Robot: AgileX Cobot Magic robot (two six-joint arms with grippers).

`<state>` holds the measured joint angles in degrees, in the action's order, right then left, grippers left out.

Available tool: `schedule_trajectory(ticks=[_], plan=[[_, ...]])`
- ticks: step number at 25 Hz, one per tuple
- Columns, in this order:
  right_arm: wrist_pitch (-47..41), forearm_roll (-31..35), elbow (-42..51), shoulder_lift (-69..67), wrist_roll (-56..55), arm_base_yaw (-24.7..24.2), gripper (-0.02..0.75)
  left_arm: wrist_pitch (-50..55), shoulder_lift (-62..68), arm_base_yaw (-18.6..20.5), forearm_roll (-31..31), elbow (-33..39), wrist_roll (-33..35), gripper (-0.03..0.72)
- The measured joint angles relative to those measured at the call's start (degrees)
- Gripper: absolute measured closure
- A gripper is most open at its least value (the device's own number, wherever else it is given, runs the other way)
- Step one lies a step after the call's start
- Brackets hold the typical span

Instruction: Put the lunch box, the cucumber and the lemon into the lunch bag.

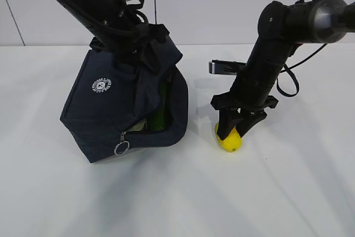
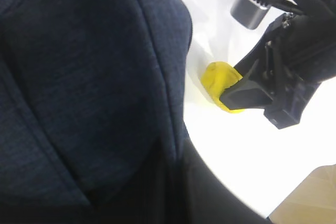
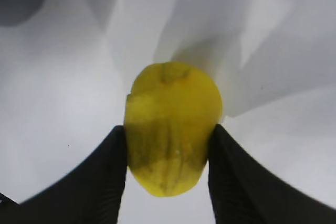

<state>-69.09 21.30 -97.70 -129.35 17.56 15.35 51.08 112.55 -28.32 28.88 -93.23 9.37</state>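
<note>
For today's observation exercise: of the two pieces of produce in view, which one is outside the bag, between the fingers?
The lemon: small, bright yellow, on the table between the right gripper fingers. The dark green cucumber stands inside the lunch bag.

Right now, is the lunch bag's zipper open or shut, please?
Open: the lunch bag gapes at its front, with the cucumber visible inside.
</note>
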Motion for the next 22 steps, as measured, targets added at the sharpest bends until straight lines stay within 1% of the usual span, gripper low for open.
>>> schedule_trajectory(ticks=[3, 7, 11, 16, 18, 22], plan=[[-0.12, -0.12, -0.11, 0.00, 0.10, 0.00, 0.405, 0.00, 0.00, 0.00, 0.00, 0.00, 0.00, 0.685], [-0.12, -0.19, -3.02, 0.00, 0.21, 0.00, 0.408, 0.00, 0.00, 0.00, 0.00, 0.00, 0.00, 0.685], [-0.12, 2.15, -6.03, 0.00, 0.72, 0.00, 0.409, 0.13, 0.00, 0.00, 0.00, 0.00, 0.00, 0.685], [-0.54, 7.99, -8.02, 1.64, 3.62, 0.00, 0.411, 0.13, 0.00, 0.00, 0.00, 0.00, 0.00, 0.685], [-0.54, 11.59, -8.40, 2.35, 5.85, 0.00, 0.411, 0.13, 0.00, 0.00, 0.00, 0.00, 0.00, 0.685], [-0.54, 21.26, -8.49, 2.61, 11.73, 0.00, 0.411, 0.24, 0.00, 0.00, 0.13, 0.00, 0.00, 0.685]])
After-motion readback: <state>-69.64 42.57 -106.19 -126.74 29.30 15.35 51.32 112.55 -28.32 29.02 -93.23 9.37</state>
